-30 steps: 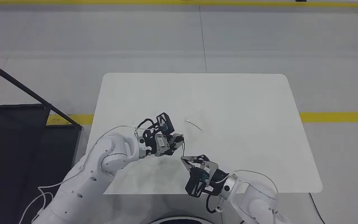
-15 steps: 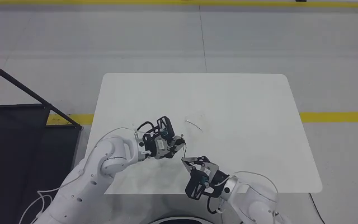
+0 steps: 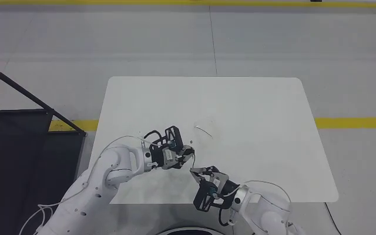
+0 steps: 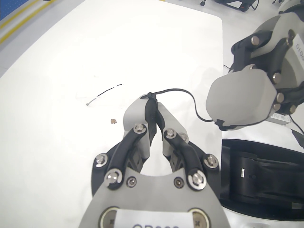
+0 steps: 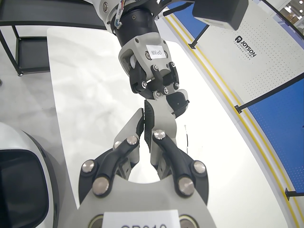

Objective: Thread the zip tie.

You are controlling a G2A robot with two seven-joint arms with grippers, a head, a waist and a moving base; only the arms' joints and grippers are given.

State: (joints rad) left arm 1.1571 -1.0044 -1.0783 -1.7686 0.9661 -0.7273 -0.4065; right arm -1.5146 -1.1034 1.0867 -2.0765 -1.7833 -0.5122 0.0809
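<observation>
Looking down from above, my left hand (image 3: 187,151) and right hand (image 3: 194,171) hover close together over the desk (image 3: 264,117). From the left wrist, my left hand is clamped on the zip tie (image 4: 180,90), which arcs across into my right hand's pinch. From the right wrist, my right hand's pads (image 5: 148,118) press together, just short of my left hand.

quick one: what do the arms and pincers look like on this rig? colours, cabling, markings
The left arm and right arm have glossy white shells, with thin white cables looping alongside. The left pincer and right pincer match: pale grey body, black linkage bars with silver screws, grey fingers with black ribbed pads, and a white printed label at the base.
</observation>
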